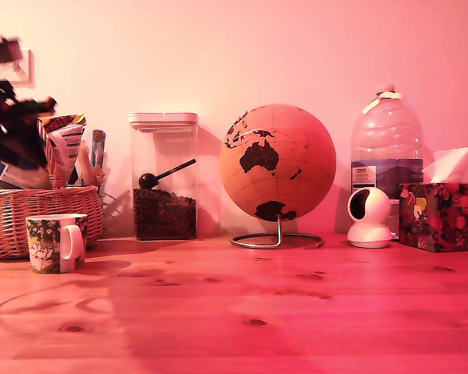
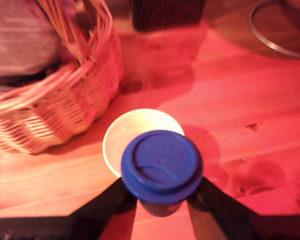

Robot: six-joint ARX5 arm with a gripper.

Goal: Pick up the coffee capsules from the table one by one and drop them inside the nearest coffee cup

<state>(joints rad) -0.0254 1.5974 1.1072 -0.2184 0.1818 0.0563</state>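
In the wrist view a dark blue coffee capsule point(image 2: 162, 165) fills the middle, rimmed top facing the camera, with my gripper point(image 2: 162, 199) shut on it between two dark fingers point(image 2: 114, 201). Directly beneath it is the coffee cup point(image 2: 124, 136), whose white inside is partly covered by the capsule. The exterior view shows the cup point(image 1: 54, 242) standing on the table point(image 1: 257, 312) at the exterior view's left, white handle toward the camera. My arm point(image 1: 12, 117) is a dark blur high above it. The capsule cannot be made out in that view.
A wicker basket point(image 1: 39, 218) point(image 2: 65, 100) holding packets stands just behind the cup. Along the wall are a clear jar of coffee beans point(image 1: 164, 179), a cork globe point(image 1: 278, 162) on a wire stand, a white camera point(image 1: 370, 218), a water bottle point(image 1: 386, 140) and a tissue box point(image 1: 441, 216).
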